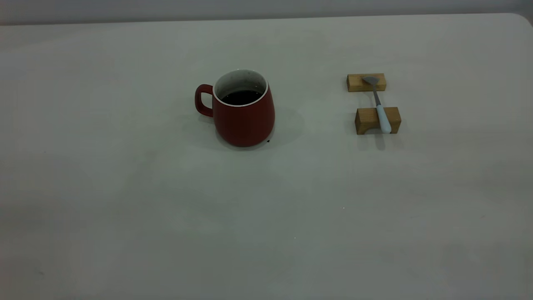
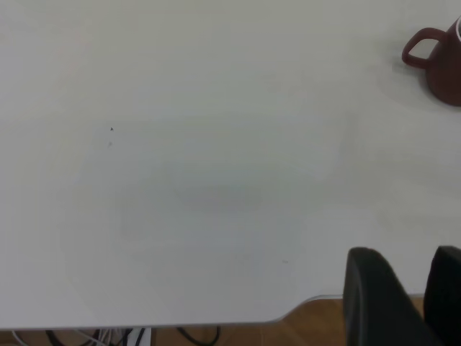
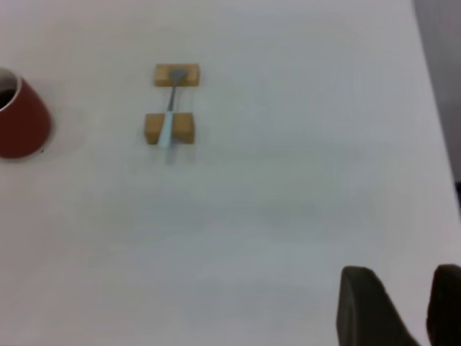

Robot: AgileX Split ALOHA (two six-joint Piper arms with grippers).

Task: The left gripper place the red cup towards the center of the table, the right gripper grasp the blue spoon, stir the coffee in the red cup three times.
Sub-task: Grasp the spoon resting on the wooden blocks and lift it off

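left wrist view: pincer (image 2: 407, 295) open, empty.

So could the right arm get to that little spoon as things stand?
Probably yes. The spoon lies across two wooden blocks, clear of the cup, and only bare table shows between it and the right gripper.

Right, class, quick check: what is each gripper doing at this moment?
Left gripper: open, holding nothing, far from the cup.
Right gripper: open, holding nothing, far from the spoon.
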